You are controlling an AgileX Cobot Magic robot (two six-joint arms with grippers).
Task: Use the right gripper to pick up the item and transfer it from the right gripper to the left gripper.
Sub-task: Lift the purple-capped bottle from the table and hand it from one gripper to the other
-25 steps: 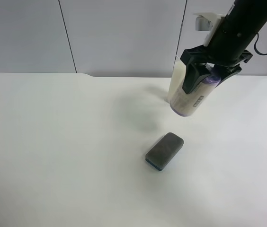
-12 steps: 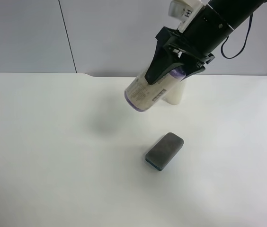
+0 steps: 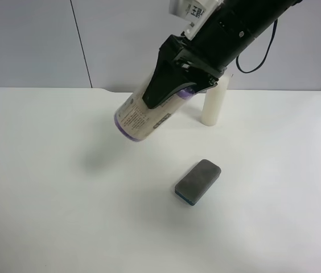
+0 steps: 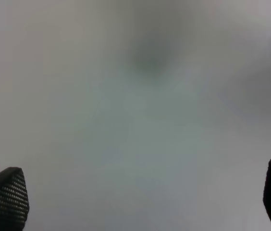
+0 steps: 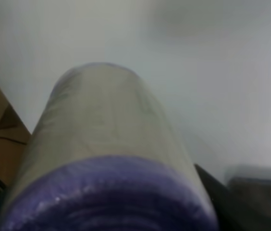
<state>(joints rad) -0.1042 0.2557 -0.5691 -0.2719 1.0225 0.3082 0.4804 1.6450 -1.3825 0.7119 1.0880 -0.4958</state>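
The item [image 3: 143,116], a cream-labelled roll with purple ends, hangs tilted in the air above the white table [image 3: 46,187], its free end pointing down toward the exterior high view's left. My right gripper [image 3: 175,85], on the black arm entering from that view's upper right, is shut on the roll's upper end. In the right wrist view the item [image 5: 102,144] fills the middle, blurred and close. My left gripper [image 4: 140,202] shows only two black fingertips [image 4: 6,197] far apart over bare table, open and holding nothing. The left arm is out of the exterior high view.
A tall white candle [image 3: 213,105] stands upright behind the right arm. A flat dark-grey block [image 3: 198,181] lies on the table in front of the candle. The roll casts a faint shadow [image 3: 101,159] on the table below it.
The right arm has carried the item up and toward the exterior high view's left, away from the candle and over the table's middle. The block and candle have stayed put.
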